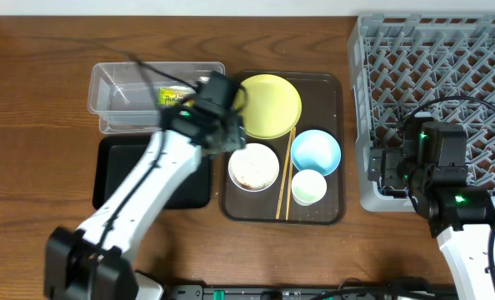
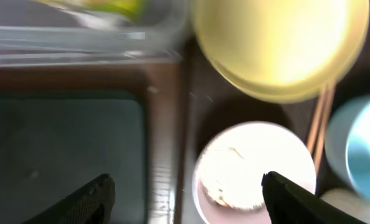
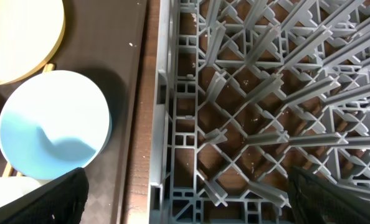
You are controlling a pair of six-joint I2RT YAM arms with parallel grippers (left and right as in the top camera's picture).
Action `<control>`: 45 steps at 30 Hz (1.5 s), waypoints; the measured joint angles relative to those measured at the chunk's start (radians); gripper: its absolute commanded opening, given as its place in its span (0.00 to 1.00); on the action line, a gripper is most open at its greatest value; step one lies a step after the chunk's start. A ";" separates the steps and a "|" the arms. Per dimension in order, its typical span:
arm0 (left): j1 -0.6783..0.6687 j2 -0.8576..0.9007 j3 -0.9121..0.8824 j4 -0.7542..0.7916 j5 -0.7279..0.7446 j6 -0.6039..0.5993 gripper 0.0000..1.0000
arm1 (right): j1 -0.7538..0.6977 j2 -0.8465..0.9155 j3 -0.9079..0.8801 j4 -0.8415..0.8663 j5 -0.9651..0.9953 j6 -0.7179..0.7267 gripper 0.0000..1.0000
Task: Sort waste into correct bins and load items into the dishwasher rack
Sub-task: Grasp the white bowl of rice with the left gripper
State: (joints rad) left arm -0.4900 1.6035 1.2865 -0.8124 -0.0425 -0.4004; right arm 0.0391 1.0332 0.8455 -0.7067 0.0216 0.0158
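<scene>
Rack (image 1: 435, 100), grey, lies under the right jaws, which hang spread wide above its left edge, grasping nothing. Brown tray (image 1: 335, 210) sits below the left jaws, which are also spread and unladen. Tub (image 1: 118, 92) lies just beyond them. White bowl (image 2: 253, 174) sits directly beneath, chopsticks (image 1: 285, 179) just beside it. Wrapper (image 1: 174, 96) rests in the tub. Rice (image 1: 247, 175) is in the bowl. Risk: a descending finger clips the rim, tipping the bowl and scattering grains.
</scene>
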 measured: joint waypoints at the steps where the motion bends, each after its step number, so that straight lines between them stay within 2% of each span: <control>1: -0.022 0.016 0.000 0.001 0.003 0.016 0.77 | 0.000 0.000 0.000 0.000 0.000 0.000 0.99; 9: -0.171 0.125 -0.002 0.037 0.010 0.087 0.76 | 0.000 0.000 0.000 0.000 0.000 0.000 0.99; 20: -0.264 0.190 -0.003 0.072 0.010 0.094 0.75 | 0.000 0.000 0.000 0.000 0.000 0.000 0.99; 27: -0.283 0.242 -0.003 0.089 0.013 0.103 0.63 | 0.000 0.000 0.000 0.000 0.000 0.000 0.99; 34: -0.283 0.285 -0.003 0.113 0.013 0.109 0.40 | 0.000 0.000 0.000 0.000 0.000 0.000 0.99; 37: -0.284 0.286 -0.003 0.128 0.014 0.109 0.33 | 0.000 0.000 0.000 0.000 0.000 0.000 0.99; 45: -0.290 0.295 -0.003 0.131 0.013 0.100 0.30 | 0.000 0.000 0.000 0.000 0.000 0.000 0.99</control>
State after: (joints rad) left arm -0.7795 1.8988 1.2831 -0.6815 -0.0292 -0.3004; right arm 0.0391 1.0332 0.8455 -0.7071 0.0216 0.0158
